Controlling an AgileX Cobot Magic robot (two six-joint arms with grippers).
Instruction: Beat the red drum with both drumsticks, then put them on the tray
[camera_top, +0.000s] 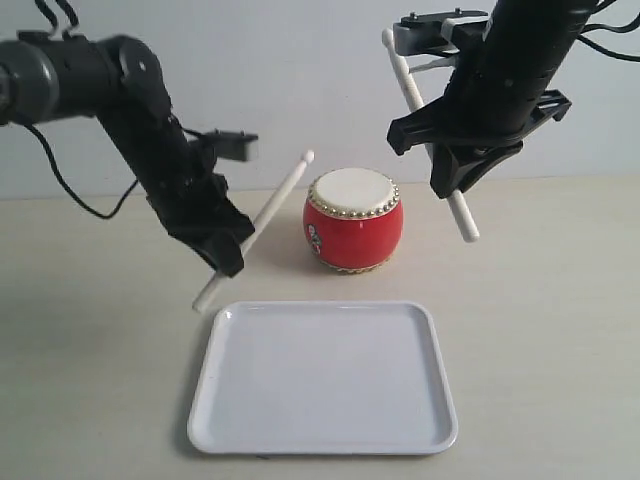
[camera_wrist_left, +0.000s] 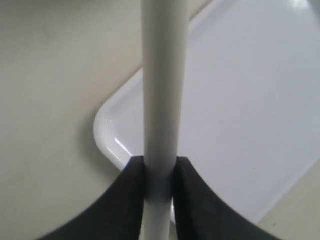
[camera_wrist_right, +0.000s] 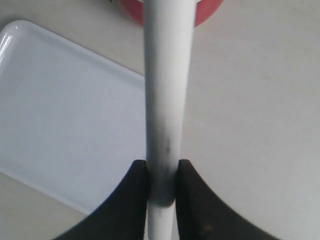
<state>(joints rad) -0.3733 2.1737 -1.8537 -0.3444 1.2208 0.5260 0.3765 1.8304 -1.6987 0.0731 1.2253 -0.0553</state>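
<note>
The red drum (camera_top: 353, 220) with its cream skin stands on the table behind the white tray (camera_top: 322, 432). My left gripper (camera_top: 226, 252) is shut on one drumstick (camera_top: 268, 213), which slants up to a tip just left of the drum's top. My right gripper (camera_top: 452, 180) is shut on the other drumstick (camera_top: 406, 80), held steeply above and to the right of the drum. In the left wrist view the stick (camera_wrist_left: 162, 100) runs out between the black fingers (camera_wrist_left: 122, 200) over a tray corner (camera_wrist_left: 107, 135). In the right wrist view the stick (camera_wrist_right: 167, 90) crosses the drum's red edge (camera_wrist_right: 210, 12).
The beige table (camera_top: 90, 360) spreads around the tray and drum. A pale wall stands behind. Black cables hang from both arms.
</note>
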